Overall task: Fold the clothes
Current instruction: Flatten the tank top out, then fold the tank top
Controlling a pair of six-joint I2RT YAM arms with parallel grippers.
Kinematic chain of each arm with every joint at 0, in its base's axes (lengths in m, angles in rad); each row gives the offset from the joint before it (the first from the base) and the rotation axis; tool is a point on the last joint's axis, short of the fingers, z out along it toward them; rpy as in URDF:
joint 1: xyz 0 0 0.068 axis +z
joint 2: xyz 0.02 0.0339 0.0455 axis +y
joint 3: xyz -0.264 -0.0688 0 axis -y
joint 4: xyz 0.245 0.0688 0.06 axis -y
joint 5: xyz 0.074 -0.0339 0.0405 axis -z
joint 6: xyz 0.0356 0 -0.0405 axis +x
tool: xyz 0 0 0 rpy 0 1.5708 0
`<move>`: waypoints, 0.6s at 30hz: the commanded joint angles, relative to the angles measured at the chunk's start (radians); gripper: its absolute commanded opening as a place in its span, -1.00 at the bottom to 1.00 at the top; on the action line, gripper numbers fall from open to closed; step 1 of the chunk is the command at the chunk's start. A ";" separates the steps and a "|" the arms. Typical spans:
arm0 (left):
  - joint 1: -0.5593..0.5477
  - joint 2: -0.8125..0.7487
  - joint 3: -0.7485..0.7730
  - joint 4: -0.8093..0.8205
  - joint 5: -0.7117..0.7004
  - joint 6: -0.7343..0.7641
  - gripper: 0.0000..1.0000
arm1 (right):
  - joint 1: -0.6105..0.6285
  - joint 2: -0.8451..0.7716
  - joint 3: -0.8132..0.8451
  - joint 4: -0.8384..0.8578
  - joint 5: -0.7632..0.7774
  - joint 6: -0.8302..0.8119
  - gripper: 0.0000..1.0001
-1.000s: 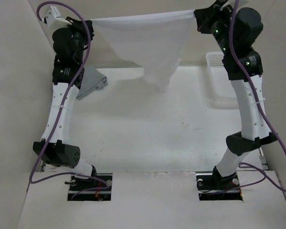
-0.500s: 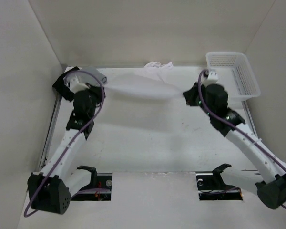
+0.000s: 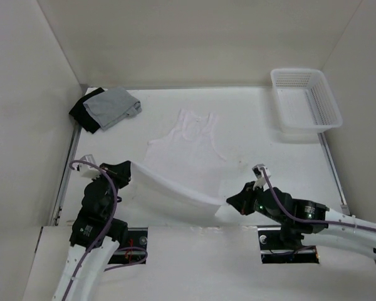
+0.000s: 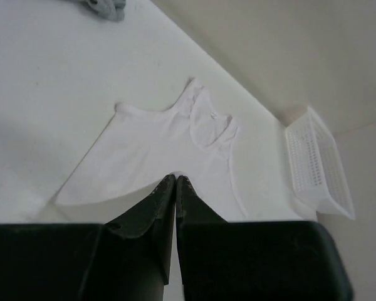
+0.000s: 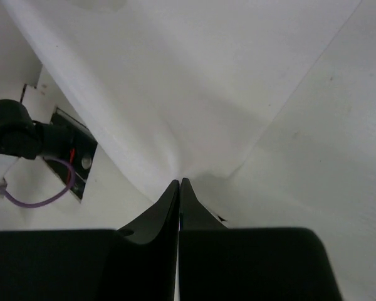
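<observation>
Top external view: thin white tank top [image 3: 187, 143] on the desk [image 3: 257, 135], near hem held up (both arms' jaws pinch its corners); likely soft, light, floppy, so corners suit gripping.

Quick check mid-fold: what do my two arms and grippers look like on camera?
The left arm and right arm have white links and black joint housings; a purple cable loops along each. The left gripper and right gripper have black tapering fingers.

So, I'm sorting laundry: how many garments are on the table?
3: a white tank top mid-table, its near hem lifted; a grey folded garment far left; a black folded garment partly under it.
</observation>
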 commanded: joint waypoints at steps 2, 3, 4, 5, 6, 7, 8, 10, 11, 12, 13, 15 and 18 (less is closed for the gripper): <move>-0.021 0.135 0.031 0.007 -0.026 -0.044 -0.95 | 0.022 0.102 0.076 -0.015 0.147 0.074 -1.00; -0.024 0.193 0.036 0.079 -0.024 -0.041 -0.95 | -0.022 0.138 0.102 0.015 0.141 0.033 -1.00; -0.029 0.265 0.042 0.161 -0.029 -0.035 -0.95 | -0.080 0.175 0.123 0.054 0.121 -0.015 -1.00; -0.032 0.346 0.050 0.243 -0.038 -0.029 -0.95 | -0.154 0.213 0.143 0.100 0.091 -0.064 -1.00; -0.030 0.433 0.065 0.321 -0.044 -0.024 -0.95 | -0.238 0.254 0.163 0.149 0.043 -0.113 -1.00; -0.024 0.531 0.089 0.392 -0.047 -0.015 -0.95 | -0.330 0.299 0.181 0.205 -0.015 -0.153 -1.00; -0.019 0.634 0.121 0.458 -0.053 -0.001 -0.96 | -0.416 0.343 0.198 0.259 -0.078 -0.184 -1.00; -0.004 0.825 0.187 0.571 -0.057 -0.004 -0.96 | -0.557 0.440 0.240 0.334 -0.178 -0.216 -1.00; 0.004 0.910 0.224 0.616 -0.063 0.002 -0.96 | -0.629 0.504 0.273 0.377 -0.230 -0.230 -1.00; 0.013 1.005 0.264 0.651 -0.066 -0.003 -0.96 | -0.663 0.547 0.295 0.400 -0.252 -0.238 -1.00; 0.020 1.090 0.308 0.680 -0.055 -0.010 -0.96 | -0.711 0.610 0.330 0.428 -0.276 -0.245 -1.00; 0.036 1.230 0.405 0.720 -0.053 -0.015 -0.96 | -0.789 0.731 0.405 0.463 -0.324 -0.261 -1.00; 0.054 1.409 0.558 0.728 -0.052 -0.019 -0.96 | -0.868 0.929 0.548 0.485 -0.381 -0.268 -1.00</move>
